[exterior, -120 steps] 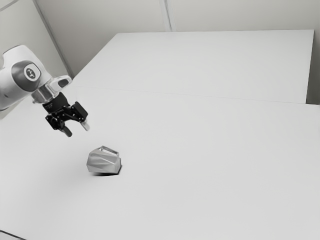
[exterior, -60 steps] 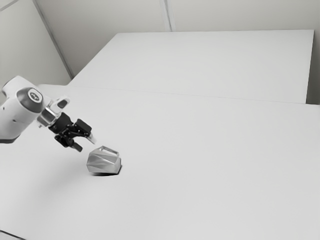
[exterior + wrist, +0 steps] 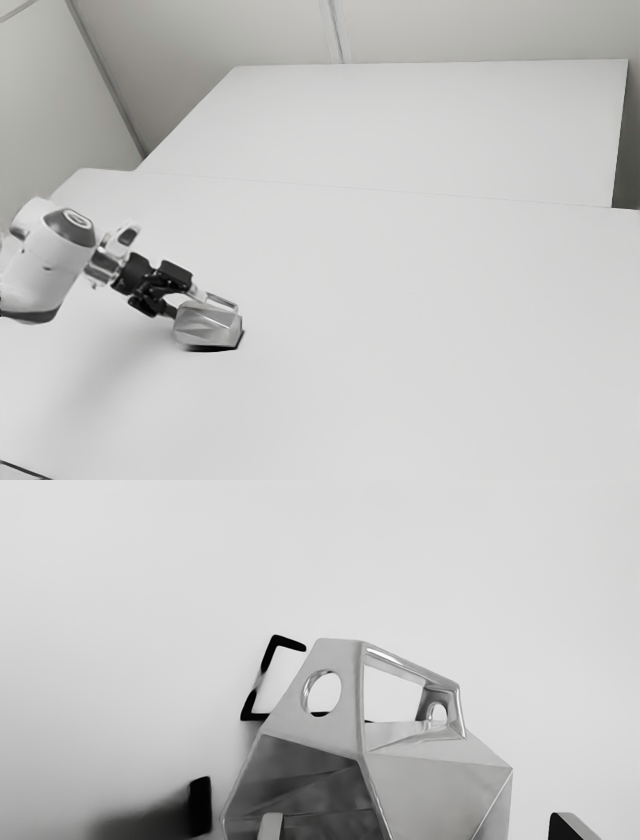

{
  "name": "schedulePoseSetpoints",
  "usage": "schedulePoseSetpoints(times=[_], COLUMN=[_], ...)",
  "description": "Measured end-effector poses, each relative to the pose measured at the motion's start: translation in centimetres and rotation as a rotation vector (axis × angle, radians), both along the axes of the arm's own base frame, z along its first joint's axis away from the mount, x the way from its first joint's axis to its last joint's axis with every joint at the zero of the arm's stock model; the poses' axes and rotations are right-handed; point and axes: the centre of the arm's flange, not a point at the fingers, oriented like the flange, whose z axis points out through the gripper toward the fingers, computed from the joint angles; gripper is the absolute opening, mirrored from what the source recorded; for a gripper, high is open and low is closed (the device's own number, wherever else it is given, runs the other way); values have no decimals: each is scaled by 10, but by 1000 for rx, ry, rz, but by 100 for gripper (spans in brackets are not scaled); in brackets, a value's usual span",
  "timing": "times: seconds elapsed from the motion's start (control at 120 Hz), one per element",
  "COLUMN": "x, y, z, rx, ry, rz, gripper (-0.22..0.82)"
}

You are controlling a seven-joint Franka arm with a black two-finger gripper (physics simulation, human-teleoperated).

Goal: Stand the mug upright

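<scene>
The mug (image 3: 208, 326) is seen lying on its side on the surface (image 3: 400, 330), toward the exterior view's near left. The hand (image 3: 189, 304) is spread, unclenched. Probably stiff and slick, it is best pinched by the rim (image 3: 374, 800).

Mug (image 3: 208, 325) qty 1, arm (image 3: 45, 268) qty 1

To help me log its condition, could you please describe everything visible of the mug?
The mug is grey and faceted, with a metallic look. It lies on its side on the pale table, its angular handle uppermost and its dark-looking mouth towards the hand. The open fingers stand apart, one overlapping the mouth in the wrist view; contact is unclear.
</scene>
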Motion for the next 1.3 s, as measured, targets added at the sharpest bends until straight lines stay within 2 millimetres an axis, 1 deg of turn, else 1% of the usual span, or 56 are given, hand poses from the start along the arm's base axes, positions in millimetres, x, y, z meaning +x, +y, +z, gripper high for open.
schedulePoseSetpoints(times=[0.142,0.233,0.317,0.433,0.5,0.625,0.7,0.833,0.9,1.067,1.225,1.3], x=[1,1,-3,-5,-4,-3,-3,-1,0,3,10,18], y=[-9,-11,-13,-16,-17,-19,-20,-25,-27,-33,-37,-43], z=[-6,-8,-15,-18,-18,-15,-13,-5,0,15,41,53], rx=[-37,-53,-84,-112,-121,-129,-129,-122,-117,-102,-74,-52], ry=[-43,-69,-85,-117,-135,-165,-182,-215,-231,-275,-328,-343], rz=[-12,-19,-7,-6,-14,-35,-49,-79,-93,-125,-151,-181], gripper=[57,57,56,53,45,18,5,-7,-11,-15,-16,-17])
